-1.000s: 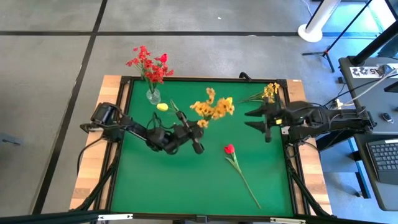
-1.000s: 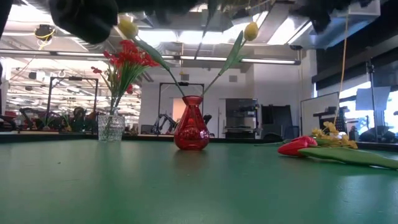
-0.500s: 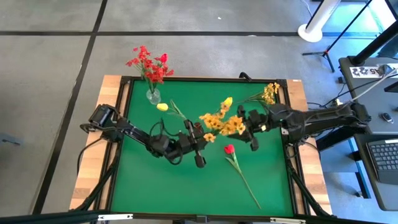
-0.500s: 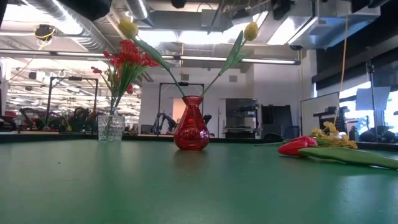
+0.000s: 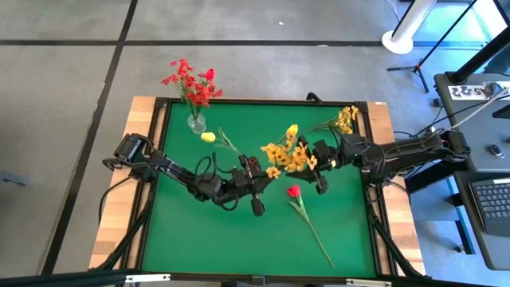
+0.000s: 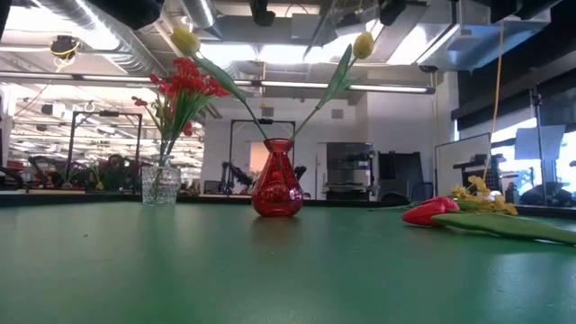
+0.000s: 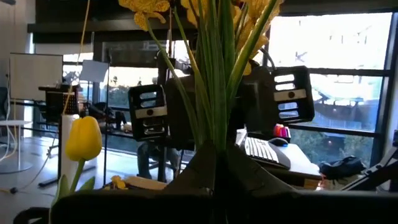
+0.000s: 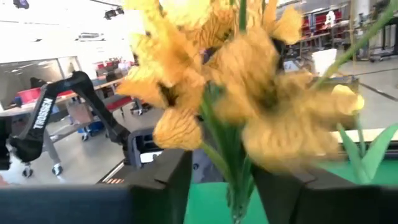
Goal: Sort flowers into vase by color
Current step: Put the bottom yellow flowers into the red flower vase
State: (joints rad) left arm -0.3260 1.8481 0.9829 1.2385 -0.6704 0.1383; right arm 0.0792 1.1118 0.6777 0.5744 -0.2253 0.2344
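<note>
While the clear glass vase (image 5: 195, 123) of red blossoms (image 5: 191, 82) sits settled at the far left corner, the action is mid-table. Left gripper (image 5: 253, 180) is clenched on the stems of the yellow spray (image 5: 288, 154), holding it upright above the green mat (image 5: 239, 239). Moving left, the right gripper (image 5: 316, 166) reaches in with fingers parted around those same stems, just beneath the blooms — looks like a handover. Down below stands the red vase (image 6: 276, 178) with two yellow tulips (image 6: 363, 45) in it already. A red tulip (image 5: 294, 190) lies flat nearby, and another yellow sprig (image 5: 344, 117) waits at the far right corner. Risk here: if the right clamps on petals rather than stems, or the left lets go early, the spray drops or tangles with the tulips.
</note>
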